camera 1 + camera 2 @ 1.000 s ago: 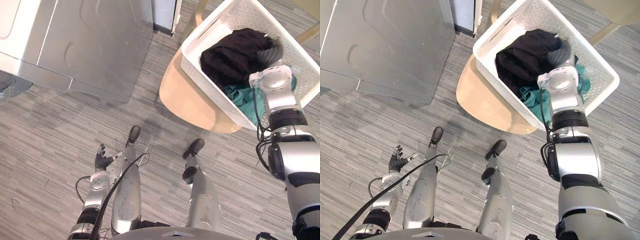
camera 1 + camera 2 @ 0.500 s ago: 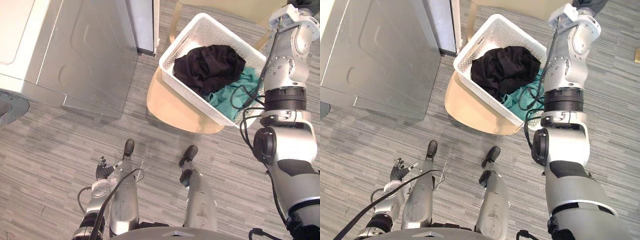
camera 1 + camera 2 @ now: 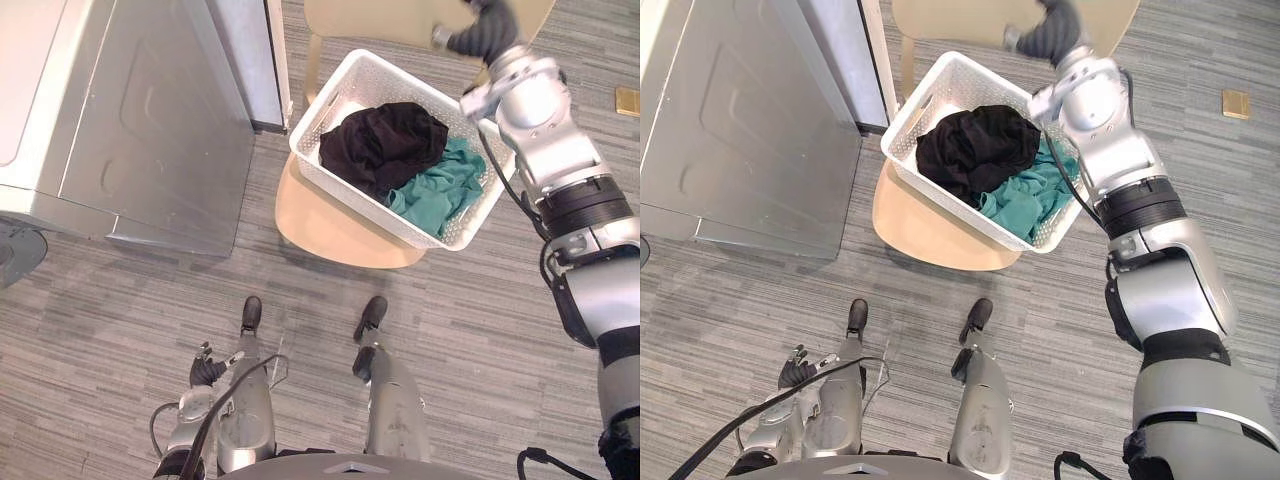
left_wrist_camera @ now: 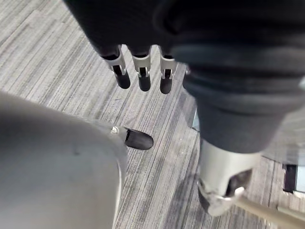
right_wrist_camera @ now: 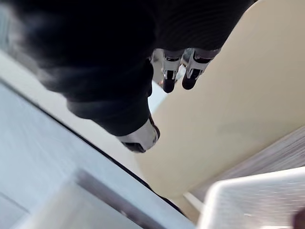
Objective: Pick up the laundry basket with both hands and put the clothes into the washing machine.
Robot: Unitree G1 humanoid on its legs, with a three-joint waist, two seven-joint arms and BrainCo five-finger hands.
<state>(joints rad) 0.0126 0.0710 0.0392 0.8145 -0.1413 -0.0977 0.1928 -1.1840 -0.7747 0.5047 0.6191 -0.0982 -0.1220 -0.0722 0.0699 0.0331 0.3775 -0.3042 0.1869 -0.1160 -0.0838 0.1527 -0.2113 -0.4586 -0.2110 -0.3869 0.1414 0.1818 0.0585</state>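
Hovering past basket rim: right hand.

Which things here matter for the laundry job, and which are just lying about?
Job: laundry basket, black garment, teal garment, washing machine, right hand, left hand.
Lying about: chair under the basket, brass plate on the floor.

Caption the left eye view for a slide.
Right hand hovers beyond the white laundry basket of black and teal clothes on a beige seat; left hand low.
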